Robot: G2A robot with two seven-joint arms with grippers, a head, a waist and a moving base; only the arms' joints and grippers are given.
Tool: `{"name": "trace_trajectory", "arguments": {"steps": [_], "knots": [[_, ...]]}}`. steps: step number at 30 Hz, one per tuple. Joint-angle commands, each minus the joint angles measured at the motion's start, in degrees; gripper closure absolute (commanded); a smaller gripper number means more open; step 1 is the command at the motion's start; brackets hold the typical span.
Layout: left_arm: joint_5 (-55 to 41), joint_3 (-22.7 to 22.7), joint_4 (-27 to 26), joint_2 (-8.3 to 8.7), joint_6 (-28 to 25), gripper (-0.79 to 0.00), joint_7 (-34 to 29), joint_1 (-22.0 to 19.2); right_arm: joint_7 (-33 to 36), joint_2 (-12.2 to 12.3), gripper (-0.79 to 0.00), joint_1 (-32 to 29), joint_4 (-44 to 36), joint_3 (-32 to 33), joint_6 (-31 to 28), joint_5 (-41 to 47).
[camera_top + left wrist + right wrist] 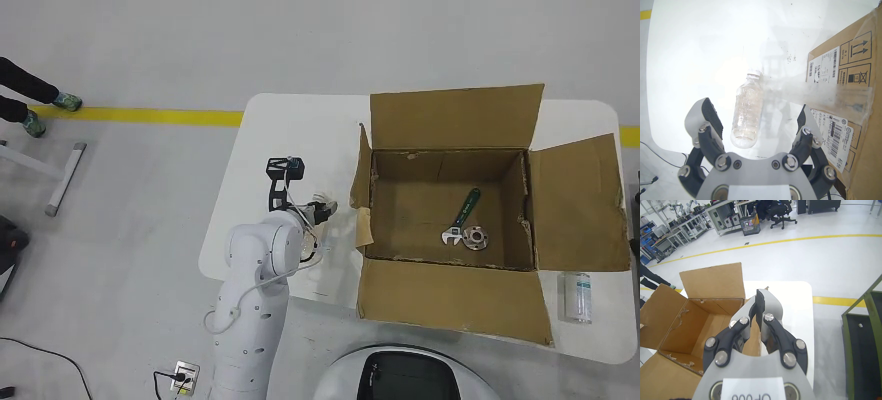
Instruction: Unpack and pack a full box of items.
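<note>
Lying beside the box (455, 118), a bottle (747, 111) is framed by the spread left gripper (755, 106); the right gripper (758, 298) is pressed together; a wrench (462, 214) is left inside, so unpacking is judged unfinished.

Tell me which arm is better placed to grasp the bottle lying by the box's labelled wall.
Left. The left claw hangs open directly over that bottle; the right claw is shut, near the box.

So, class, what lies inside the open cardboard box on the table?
Inside the cardboard box lie a green-handled wrench and a small round metal part beside its head. Elsewhere it looks bare, though the inward-leaning side flap hides one edge.
</note>
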Motion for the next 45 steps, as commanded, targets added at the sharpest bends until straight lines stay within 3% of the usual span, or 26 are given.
{"name": "trace_trajectory", "arguments": {"steps": [1, 5, 10, 17, 26, 31, 45], "knots": [[0.0, 0.0, 0.0, 0.00, 0.0, -0.785, 0.0, 0.0, 1.1, 0.2, 0.000, 1.3, 0.0, -2.1, 0.4, -0.2], [0.0, 0.0, 0.0, 0.00, 0.0, -0.785, 0.0, 0.0, 4.2, 0.7, 0.000, 3.5, 0.0, -6.1, 0.4, -0.2], [0.0, 0.0, 0.0, 0.00, 0.0, -0.785, 0.0, 0.0, 8.9, 1.1, 0.000, 6.1, 0.0, -15.5, 3.2, -3.8], [0.0, 0.0, 0.0, 0.00, 0.0, -0.785, 0.0, 0.0, 22.8, 1.1, 0.000, 10.6, 0.2, -31.9, 18.9, -18.1], [0.0, 0.0, 0.0, 0.00, 0.0, -0.785, 0.0, 0.0, 36.6, -0.1, 0.000, 23.1, 14.2, -47.4, 33.8, -38.0], [0.0, 0.0, 0.0, 0.00, 0.0, -0.785, 0.0, 0.0, 38.1, -1.0, 0.000, 27.1, 20.6, -50.5, 33.4, -39.8], [0.0, 0.0, 0.0, 0.00, 0.0, -0.785, 0.0, 0.0, 35.6, -1.0, 0.000, 25.9, 20.8, -49.1, 33.1, -40.2]]}}
